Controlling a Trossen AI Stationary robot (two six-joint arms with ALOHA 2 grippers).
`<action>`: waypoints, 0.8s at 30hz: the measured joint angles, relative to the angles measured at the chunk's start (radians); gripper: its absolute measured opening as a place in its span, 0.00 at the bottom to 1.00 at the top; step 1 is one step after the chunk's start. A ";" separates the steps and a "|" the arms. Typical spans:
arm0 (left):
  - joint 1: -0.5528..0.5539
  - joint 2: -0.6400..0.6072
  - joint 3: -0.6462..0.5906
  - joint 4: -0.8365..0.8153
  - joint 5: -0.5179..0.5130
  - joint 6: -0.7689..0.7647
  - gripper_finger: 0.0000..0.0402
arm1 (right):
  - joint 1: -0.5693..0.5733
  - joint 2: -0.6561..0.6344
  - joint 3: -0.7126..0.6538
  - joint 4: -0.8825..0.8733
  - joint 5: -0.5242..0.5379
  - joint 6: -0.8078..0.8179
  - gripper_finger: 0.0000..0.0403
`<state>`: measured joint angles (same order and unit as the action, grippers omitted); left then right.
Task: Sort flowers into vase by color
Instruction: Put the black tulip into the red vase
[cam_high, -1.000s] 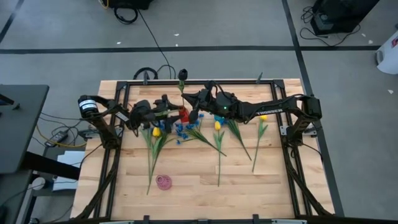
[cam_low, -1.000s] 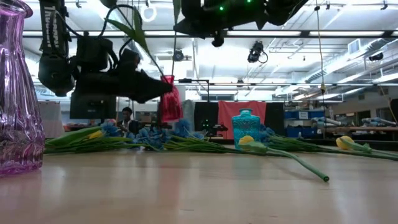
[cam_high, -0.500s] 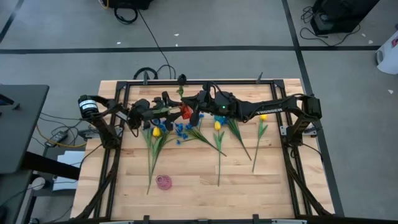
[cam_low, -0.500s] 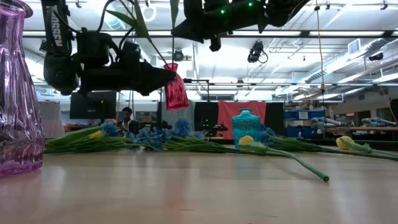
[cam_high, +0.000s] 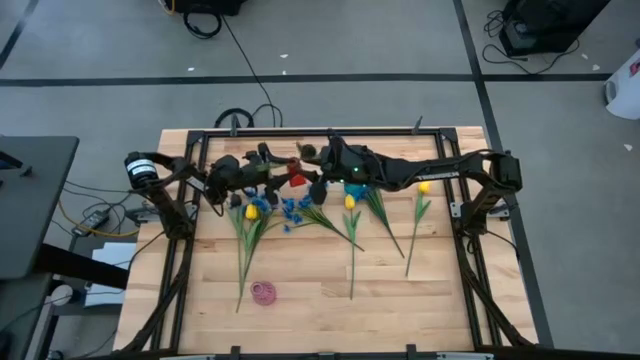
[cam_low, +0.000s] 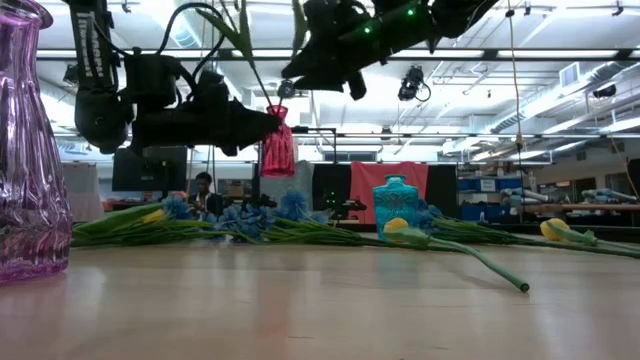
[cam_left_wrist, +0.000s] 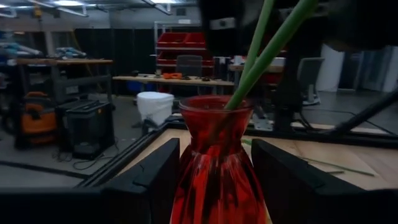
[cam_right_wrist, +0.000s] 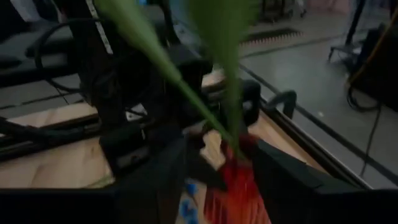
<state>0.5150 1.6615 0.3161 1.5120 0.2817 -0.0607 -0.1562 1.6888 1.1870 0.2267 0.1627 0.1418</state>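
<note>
My left gripper (cam_low: 262, 122) is shut on a red glass vase (cam_low: 277, 146), which it holds in the air over the table's far middle. It also shows in the high view (cam_high: 296, 178). Two green flower stems with leaves (cam_low: 252, 62) stand in the vase's mouth and lean; a dark blossom shows in the high view. My right gripper (cam_high: 312, 162) is open just above the vase. Its fingers (cam_right_wrist: 287, 180) stand apart on either side of the stems (cam_right_wrist: 163, 73), and I cannot tell whether they touch them. Yellow tulips (cam_high: 251, 212) and blue blossoms (cam_high: 290, 208) lie flat on the table. My left gripper pinches the red vase between its two fingers, on the vase's sides below the rim (cam_left_wrist: 190, 180). The fingers come level from the table's left. The vase is upright and lifted clear of the table, with the stems (cam_left_wrist: 260, 57) rising out of its mouth.
A purple vase (cam_low: 30, 140) stands near the table's front; it also shows in the high view (cam_high: 263, 291). A teal vase (cam_low: 395, 205) stands among the lying flowers. More yellow tulips (cam_high: 423, 187) lie to the right. A black frame (cam_high: 200, 140) rims the table.
My left gripper has risen a little and brought the red vase from tilted to upright. My right gripper has tipped downward over the vase. The stems in the vase have swung toward the right.
</note>
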 joint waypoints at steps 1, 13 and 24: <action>0.013 0.000 0.000 -0.001 0.000 -0.004 0.50 | 0.000 -0.009 0.000 -0.026 0.001 0.002 0.50; 0.102 0.000 0.000 -0.129 -0.025 0.041 0.50 | 0.048 -0.075 0.000 -0.339 0.116 0.065 0.57; 0.092 0.000 -0.074 -0.219 0.048 0.013 0.50 | 0.193 -0.071 0.000 -0.439 0.311 0.125 0.57</action>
<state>0.6072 1.6615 0.2417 1.2926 0.3295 -0.0475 0.0372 1.6174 1.1873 -0.2121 0.4735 0.2669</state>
